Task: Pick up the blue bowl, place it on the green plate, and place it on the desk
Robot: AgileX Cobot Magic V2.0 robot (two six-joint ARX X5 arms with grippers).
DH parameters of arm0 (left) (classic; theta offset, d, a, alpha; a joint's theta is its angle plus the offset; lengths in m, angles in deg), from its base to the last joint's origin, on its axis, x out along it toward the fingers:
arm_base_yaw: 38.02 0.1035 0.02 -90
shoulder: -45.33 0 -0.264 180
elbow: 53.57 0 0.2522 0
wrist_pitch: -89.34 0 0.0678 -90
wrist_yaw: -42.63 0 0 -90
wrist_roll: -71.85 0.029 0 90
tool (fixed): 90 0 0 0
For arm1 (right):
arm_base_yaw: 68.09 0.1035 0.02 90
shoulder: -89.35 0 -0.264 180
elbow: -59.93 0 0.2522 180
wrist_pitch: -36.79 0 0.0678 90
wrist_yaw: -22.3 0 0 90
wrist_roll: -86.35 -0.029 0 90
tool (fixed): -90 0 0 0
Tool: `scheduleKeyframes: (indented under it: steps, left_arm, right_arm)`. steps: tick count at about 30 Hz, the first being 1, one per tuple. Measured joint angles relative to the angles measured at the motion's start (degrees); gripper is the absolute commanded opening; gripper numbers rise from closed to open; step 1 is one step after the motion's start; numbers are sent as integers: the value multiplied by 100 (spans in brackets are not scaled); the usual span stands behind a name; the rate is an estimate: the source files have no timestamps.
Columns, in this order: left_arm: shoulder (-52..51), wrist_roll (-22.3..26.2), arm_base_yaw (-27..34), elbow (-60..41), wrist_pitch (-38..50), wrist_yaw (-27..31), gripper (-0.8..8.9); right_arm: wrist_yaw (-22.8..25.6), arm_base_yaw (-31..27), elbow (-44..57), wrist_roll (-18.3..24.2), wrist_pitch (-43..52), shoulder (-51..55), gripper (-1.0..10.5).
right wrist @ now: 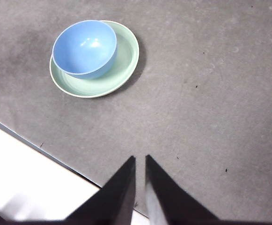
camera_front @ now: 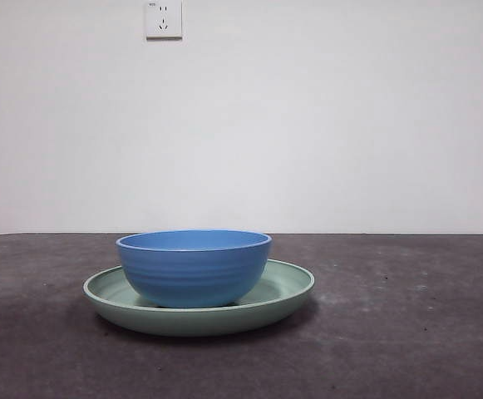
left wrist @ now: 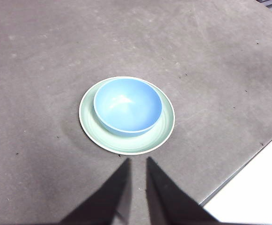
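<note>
Round, glossy medium-blue bowl (camera_front: 194,268) with faint ridges sitting upright inside the wide, shallow mint-green plate (camera_front: 291,287), a little off the plate's centre, both on the dark grey-brown matte bench (camera_front: 407,332). Nothing gripped. Left end effector (left wrist: 137,161) raised over the bench on one side of the plate, jaws close together with only a narrow slit between, empty. Right end effector (right wrist: 140,159) high and further off from the plate, jaws likewise nearly pressed together, empty.

Judged from the layout: bowl-on-plate done, nothing pending. Spread the jaws first, descend over the bowl rim on the side nearest, one jaw inside and one outside the wall. Pinch firmly; glossy wall, likely slippery. Lift straight up clear of the plate's raised rim before moving sideways, or risk dragging the plate. Set down on bare bench well apart from the plate.
</note>
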State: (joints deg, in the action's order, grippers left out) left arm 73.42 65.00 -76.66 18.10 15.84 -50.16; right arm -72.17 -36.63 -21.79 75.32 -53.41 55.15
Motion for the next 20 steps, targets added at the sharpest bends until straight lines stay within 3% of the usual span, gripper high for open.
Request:
scheduleKeyframes:
  steps: [11, 16, 20]
  left_arm:
    - [-44, 2, -48, -35, 87, -4, 29]
    - [-109, 2, 726, -227, 334, -334, 26]
    - [-343, 81, 1519, -1062, 1357, -144, 24]
  right_arm:
    - [0, 0, 0, 0, 0, 0, 19]
    - [0, 0, 2, 0, 0, 2, 19]
    - [0, 0, 2, 0, 0, 2, 19]
